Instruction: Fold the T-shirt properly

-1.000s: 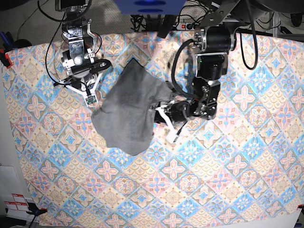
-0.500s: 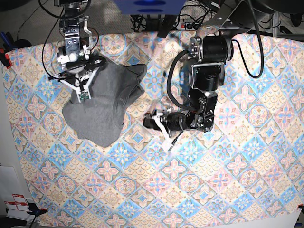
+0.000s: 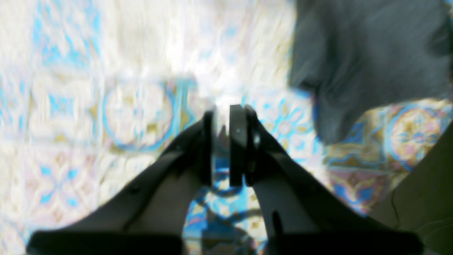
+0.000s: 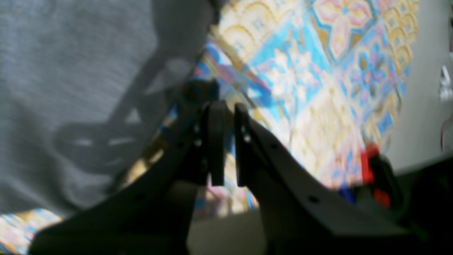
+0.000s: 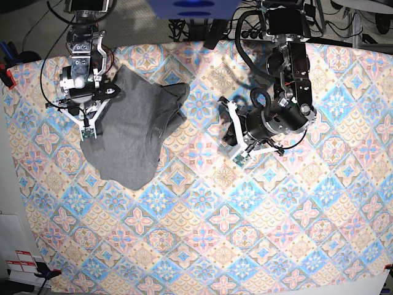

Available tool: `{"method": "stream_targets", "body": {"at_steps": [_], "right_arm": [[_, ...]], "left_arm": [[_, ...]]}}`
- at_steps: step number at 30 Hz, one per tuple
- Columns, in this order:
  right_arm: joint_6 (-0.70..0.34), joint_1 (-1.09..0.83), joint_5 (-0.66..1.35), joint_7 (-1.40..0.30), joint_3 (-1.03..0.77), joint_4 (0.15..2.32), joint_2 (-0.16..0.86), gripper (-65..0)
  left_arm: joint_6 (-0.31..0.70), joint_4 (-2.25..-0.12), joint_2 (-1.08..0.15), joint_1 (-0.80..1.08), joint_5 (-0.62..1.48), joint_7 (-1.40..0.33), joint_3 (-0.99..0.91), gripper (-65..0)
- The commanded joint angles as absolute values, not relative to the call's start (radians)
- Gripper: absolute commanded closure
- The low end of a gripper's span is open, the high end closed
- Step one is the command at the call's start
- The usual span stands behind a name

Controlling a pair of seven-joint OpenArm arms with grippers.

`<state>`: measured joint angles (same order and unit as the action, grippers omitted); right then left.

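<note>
The right claw (image 5: 90, 120) hangs at the bench's far-left, fingers pressed together on nothing, over the crumpled T-shirt's (image 5: 132, 132) left edge on the patterned tablecloth (image 5: 202, 233); the left claw (image 5: 232, 132), nearly closed and empty, hovers right of it

The T-shirt (image 5: 135, 135) lies on the tablecloth (image 5: 258, 233). The right end effector (image 5: 88, 120) sits at the T-shirt's left edge. The left end effector (image 5: 232, 132) sits well apart, right of the T-shirt, over the tablecloth.
</note>
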<state>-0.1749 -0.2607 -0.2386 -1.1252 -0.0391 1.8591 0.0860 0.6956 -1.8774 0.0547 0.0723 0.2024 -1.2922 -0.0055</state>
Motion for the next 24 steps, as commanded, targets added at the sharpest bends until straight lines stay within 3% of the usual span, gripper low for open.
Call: {"method": "stream_targets", "body": {"at_steps": [1, 11, 17, 24], "right_arm": [[-0.170, -0.249, -0.246, -1.116, -0.035, 1.877, 0.093, -5.0], [-0.170, -0.248, -0.246, -1.115, -0.028, 1.870, 0.093, -5.1], [-0.170, -0.252, -0.245, -1.118, -0.039, 1.876, 0.091, -5.1], [-0.170, -0.223, -0.246, -1.119, -0.268, 1.877, -0.013, -5.1]], "left_arm": [[0.698, -1.874, 0.062, 0.076, 0.209, -1.314, 0.016, -6.1], [0.698, -1.682, 0.062, 0.097, 0.209, -1.280, 0.271, -6.1], [0.698, -1.483, 0.065, -0.019, 0.213, -1.282, 0.389, -6.1], [0.698, -1.268, 0.068, -0.148, 0.217, -1.214, 0.501, -6.1]]}}
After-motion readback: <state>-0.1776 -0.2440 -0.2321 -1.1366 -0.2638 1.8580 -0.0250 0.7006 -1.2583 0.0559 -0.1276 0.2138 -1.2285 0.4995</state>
